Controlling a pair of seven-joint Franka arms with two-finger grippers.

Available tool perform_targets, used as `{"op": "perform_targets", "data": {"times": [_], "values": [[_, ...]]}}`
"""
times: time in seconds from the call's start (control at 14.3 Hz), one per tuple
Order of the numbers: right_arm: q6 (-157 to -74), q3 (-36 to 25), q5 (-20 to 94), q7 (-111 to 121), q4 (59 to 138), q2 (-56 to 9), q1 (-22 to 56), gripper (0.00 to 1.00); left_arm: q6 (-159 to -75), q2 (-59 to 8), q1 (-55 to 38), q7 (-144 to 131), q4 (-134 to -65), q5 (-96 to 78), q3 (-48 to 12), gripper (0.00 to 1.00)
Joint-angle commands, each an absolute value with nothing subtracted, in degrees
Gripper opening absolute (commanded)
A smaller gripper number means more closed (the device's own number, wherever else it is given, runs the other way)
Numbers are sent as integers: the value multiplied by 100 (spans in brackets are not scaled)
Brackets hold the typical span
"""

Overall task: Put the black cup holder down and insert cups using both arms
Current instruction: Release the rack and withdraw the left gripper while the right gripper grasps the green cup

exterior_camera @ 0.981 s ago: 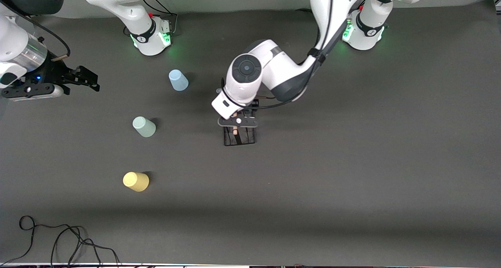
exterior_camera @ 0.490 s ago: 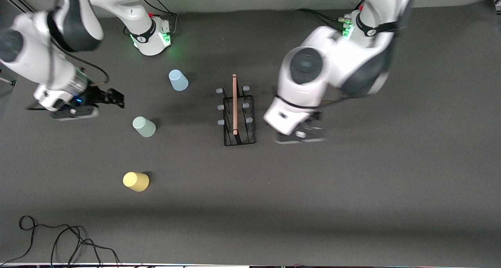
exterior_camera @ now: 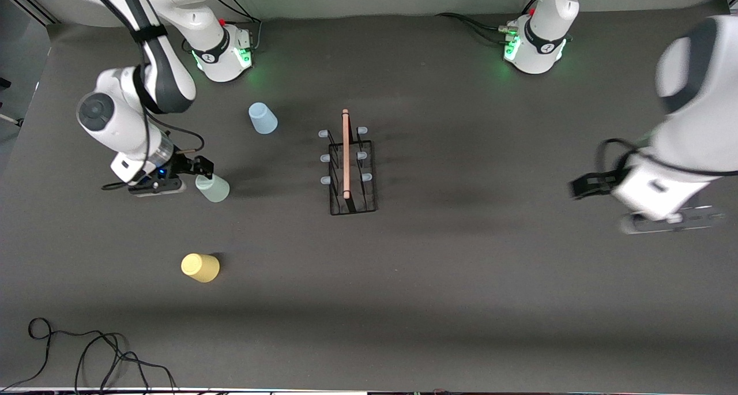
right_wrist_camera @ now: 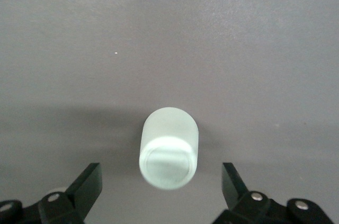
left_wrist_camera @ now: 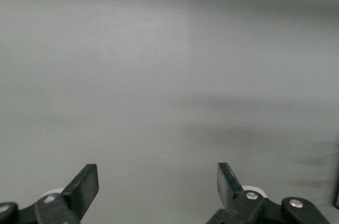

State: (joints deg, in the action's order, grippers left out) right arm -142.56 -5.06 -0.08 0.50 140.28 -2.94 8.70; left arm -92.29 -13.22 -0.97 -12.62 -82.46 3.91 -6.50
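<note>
Black wire cup holder (exterior_camera: 352, 173): wooden rod, 6 pale-tipped pegs. Right gripper (right_wrist_camera: 161, 192), left gripper (left_wrist_camera: 158, 189): fingers wide, empty.

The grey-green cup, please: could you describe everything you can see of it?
The grey-green cup is a small, plain, tapered cup of matte, slightly translucent plastic. It stands upside down on the dark table, flat closed base up, between the blue and yellow cups. The right gripper, open, sits just above and beside it; the right wrist view shows the cup ahead of the spread fingers, untouched.

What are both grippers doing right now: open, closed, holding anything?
Left gripper: open, holding nothing, over bare table.
Right gripper: open, holding nothing, at the grey-green cup.
</note>
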Motion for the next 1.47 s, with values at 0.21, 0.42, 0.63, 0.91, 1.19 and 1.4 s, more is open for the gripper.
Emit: {"op": "perform_targets", "data": {"times": [0.21, 0.42, 0.63, 0.91, 1.19, 1.4], "values": [[-14845, -562, 44, -70, 14186, -949, 914, 98, -10029, -159, 535, -993, -9888, 404, -721, 100], [-14539, -571, 53, -79, 14142, -897, 914, 42, -10116, -342, 633, -984, -9704, 457, -712, 100], [-13618, -580, 70, -97, 13678, -485, 905, 31, -10160, -422, 642, -976, -9642, 492, -712, 100], [-11186, -580, 70, -500, 12081, -88, 914, 29, -10116, -317, 92, -976, -9650, 510, -126, 100], [-9618, -519, 79, -1701, 10987, 209, 1106, 28, -10116, -290, -290, -976, -9659, 501, 273, 100], [-9370, -536, 385, -3316, 11004, 632, 1739, 27, -10090, -290, -308, -949, -9659, 501, 272, 100]]}}
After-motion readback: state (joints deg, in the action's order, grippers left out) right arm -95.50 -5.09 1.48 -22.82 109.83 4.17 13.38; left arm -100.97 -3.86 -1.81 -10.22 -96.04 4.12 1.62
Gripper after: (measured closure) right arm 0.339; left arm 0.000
